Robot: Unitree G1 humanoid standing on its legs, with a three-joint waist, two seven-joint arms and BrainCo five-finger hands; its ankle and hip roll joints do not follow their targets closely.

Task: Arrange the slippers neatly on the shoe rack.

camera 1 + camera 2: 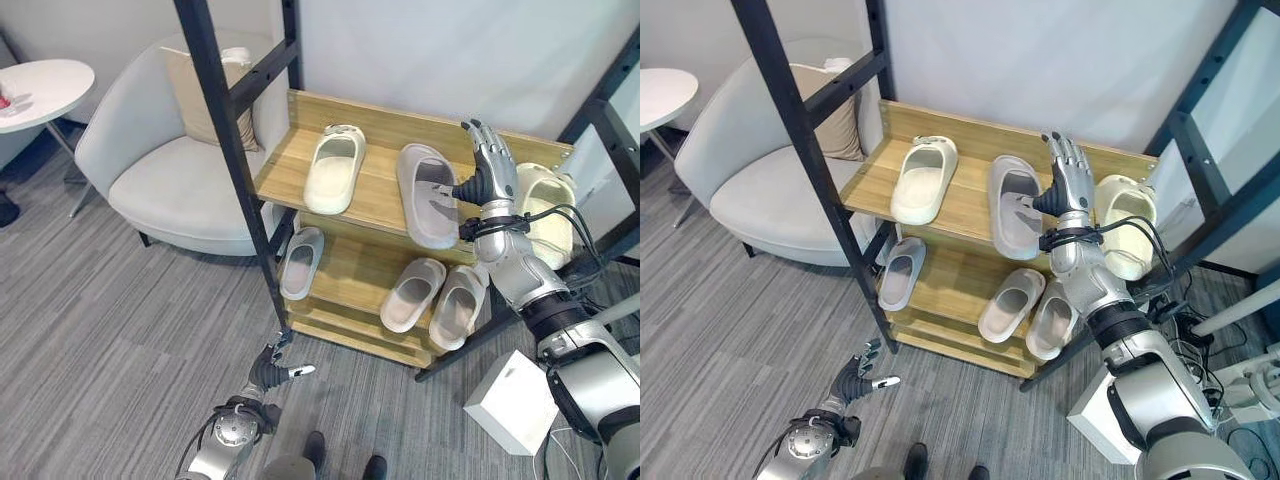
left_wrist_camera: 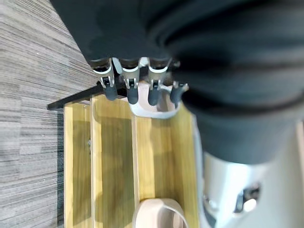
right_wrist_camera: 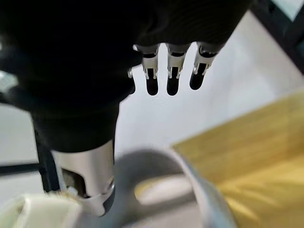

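Observation:
The wooden shoe rack [image 1: 375, 118] has three shelves. On the top shelf lie a cream slipper [image 1: 335, 168], a grey slipper [image 1: 428, 195] and a pale yellow slipper [image 1: 545, 210]. The middle shelf holds a grey slipper [image 1: 302, 262] at the left and two beige slippers [image 1: 412, 293] [image 1: 458, 305] side by side. My right hand [image 1: 490, 170] is raised over the top shelf between the grey and pale yellow slippers, fingers straight, thumb close to the grey one's strap [image 3: 161, 190]. Low by the floor before the rack's base, my left hand [image 1: 270, 372] is open and holds nothing.
A black metal post [image 1: 228, 150] slants across the rack's left end and another frame [image 1: 610, 110] stands at the right. A grey armchair [image 1: 150, 170] with a beige cushion and a white round table [image 1: 40, 90] are to the left. A white box [image 1: 510, 400] sits on the floor at the right.

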